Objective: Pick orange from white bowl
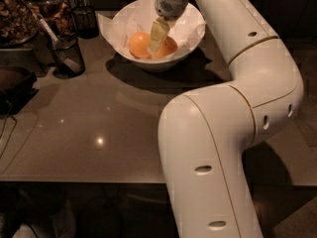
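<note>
The white bowl (184,47), lined with crumpled white paper, stands at the back middle of the dark table. Two oranges lie in it side by side. The deeper, duller orange (170,47) is on the right. A brighter, paler orange (137,43) is on the left. My gripper (155,43) reaches down into the bowl from above. Its tip is between the two fruits, covering the left part of the duller orange.
A black mesh cup (67,56) with a utensil stands left of the bowl, and another cup (85,21) stands behind it. Jars of nuts (17,14) and a dark tray (15,86) line the left edge. My arm's thick links (213,148) cover the table's right side.
</note>
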